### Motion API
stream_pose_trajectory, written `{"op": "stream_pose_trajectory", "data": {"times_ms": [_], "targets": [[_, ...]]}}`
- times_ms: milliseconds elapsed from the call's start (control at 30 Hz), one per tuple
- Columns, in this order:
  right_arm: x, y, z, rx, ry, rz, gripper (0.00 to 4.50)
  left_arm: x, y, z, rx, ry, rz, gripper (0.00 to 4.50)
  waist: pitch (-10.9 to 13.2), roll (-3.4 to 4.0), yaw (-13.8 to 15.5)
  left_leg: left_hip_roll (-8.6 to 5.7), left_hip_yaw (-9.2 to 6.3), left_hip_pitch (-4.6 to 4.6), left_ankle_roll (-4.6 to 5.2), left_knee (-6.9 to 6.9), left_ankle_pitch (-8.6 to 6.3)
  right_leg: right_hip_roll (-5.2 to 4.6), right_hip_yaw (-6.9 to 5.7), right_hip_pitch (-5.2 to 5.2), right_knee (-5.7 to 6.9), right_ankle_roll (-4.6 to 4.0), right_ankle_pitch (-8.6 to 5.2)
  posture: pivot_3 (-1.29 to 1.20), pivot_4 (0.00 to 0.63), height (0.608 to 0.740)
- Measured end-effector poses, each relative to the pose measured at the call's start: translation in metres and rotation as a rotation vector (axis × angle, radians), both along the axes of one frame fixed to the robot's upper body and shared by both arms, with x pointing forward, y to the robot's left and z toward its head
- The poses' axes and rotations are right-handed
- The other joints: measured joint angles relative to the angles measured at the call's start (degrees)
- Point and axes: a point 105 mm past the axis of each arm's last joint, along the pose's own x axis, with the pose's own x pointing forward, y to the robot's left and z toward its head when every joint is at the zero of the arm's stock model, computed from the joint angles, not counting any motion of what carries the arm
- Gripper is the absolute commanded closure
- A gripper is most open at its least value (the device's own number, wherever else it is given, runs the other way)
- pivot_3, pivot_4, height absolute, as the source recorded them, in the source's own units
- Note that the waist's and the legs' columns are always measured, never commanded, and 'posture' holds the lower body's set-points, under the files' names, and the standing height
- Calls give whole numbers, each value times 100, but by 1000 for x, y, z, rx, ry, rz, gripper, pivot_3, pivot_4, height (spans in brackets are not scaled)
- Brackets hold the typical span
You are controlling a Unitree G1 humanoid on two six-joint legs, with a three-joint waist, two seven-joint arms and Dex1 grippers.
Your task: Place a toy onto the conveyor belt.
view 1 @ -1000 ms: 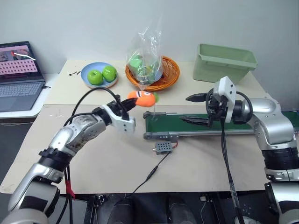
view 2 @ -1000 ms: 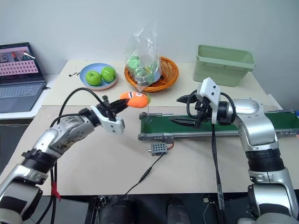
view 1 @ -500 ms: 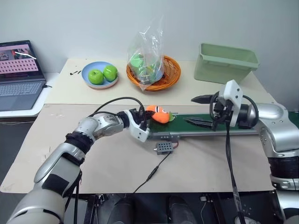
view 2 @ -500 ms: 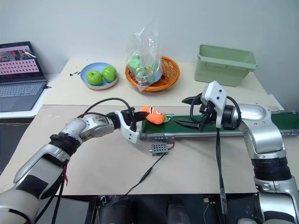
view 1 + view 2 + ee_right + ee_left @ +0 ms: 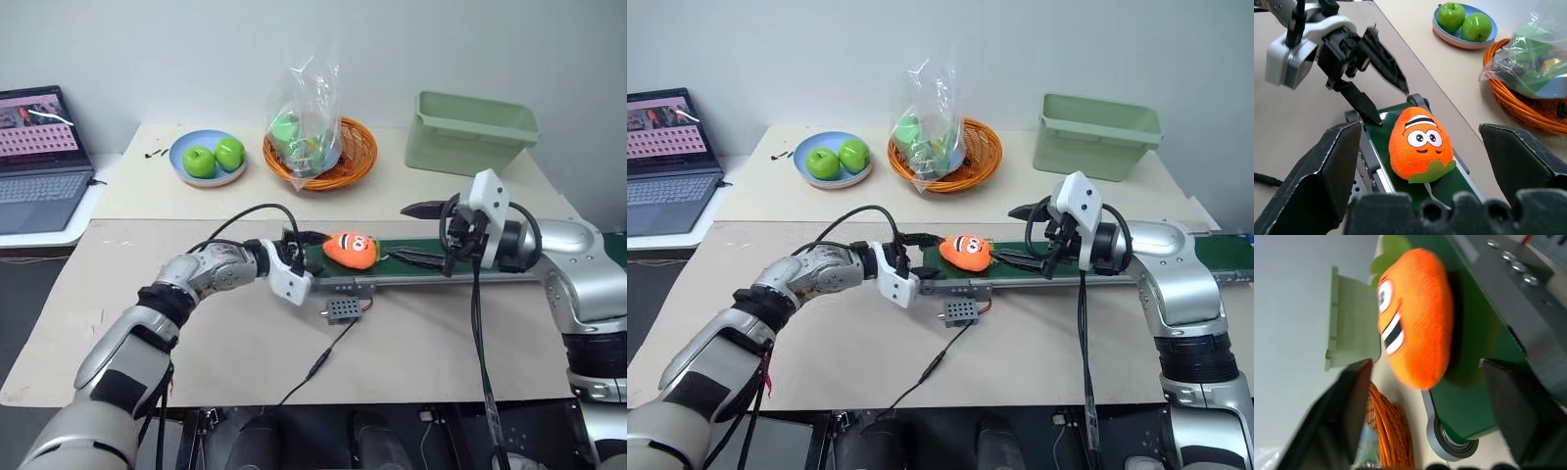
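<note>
Conveyor belt (image 5: 460,262), the long dark green strip in its grey frame, runs across the beige table (image 5: 118,323) toward the right, with the pale green bin (image 5: 472,132) well behind it, likely as the place where carried items end up. Behind the belt's near end sit an orange wicker basket (image 5: 345,162) holding a clear bag of bits, and a blue plate (image 5: 186,166) with two green apples. The left gripper (image 5: 913,247) sits just beside the belt's roller end with its fingers spread wide and apart from the toy, which reads as a release. The right gripper (image 5: 423,233) hovers over the middle of the belt, fingers also wide and holding nothing, seemingly waiting out of the way. The orange carrot toy (image 5: 351,250) lies on the belt close to that end, face upward, so the placing looks done
</note>
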Motion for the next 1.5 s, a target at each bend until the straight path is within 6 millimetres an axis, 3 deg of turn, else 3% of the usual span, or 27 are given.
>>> {"op": "stream_pose_trajectory", "data": {"times_ms": [200,300,433,633,833,967,1133,1500], "targets": [[1,1,0,-2,6,6,0,6,34,0,-331,510,265,61,1,5,-76,5,-4,-2,0,3,0,3,1,-3,9,0,0,0,150,740],[2,3,4,-6,0,24,0,-3,42,30,-575,804,272,61,1,5,-77,6,-13,-10,2,12,-1,3,-1,-5,11,1,-1,0,150,740],[4,4,11,-10,-7,44,0,-23,47,69,-720,942,186,61,1,6,-73,4,-16,-6,2,13,-1,3,-1,-2,9,1,-1,0,150,740],[2,12,23,10,-25,108,0,-46,54,71,-748,1054,177,61,1,6,-63,5,-14,1,2,13,-1,5,-1,3,4,1,-1,0,150,740],[1,18,30,44,-29,149,0,-56,62,70,-731,1048,204,61,2,6,-55,4,-11,3,2,13,-1,4,1,3,2,0,-1,0,150,740],[4,17,32,53,-22,152,0,-55,69,63,-717,1024,264,61,2,6,-54,4,-9,3,2,13,-1,4,1,3,0,0,-1,0,150,740],[4,18,34,55,-19,163,0,-53,77,72,-763,978,287,61,2,6,-53,4,-9,2,2,12,-1,3,1,3,1,0,-1,0,150,740],[2,20,27,65,-2,171,0,-52,69,76,-819,983,291,61,2,6,-54,4,-9,2,2,12,-1,4,2,2,2,-1,-1,0,150,740]]}}
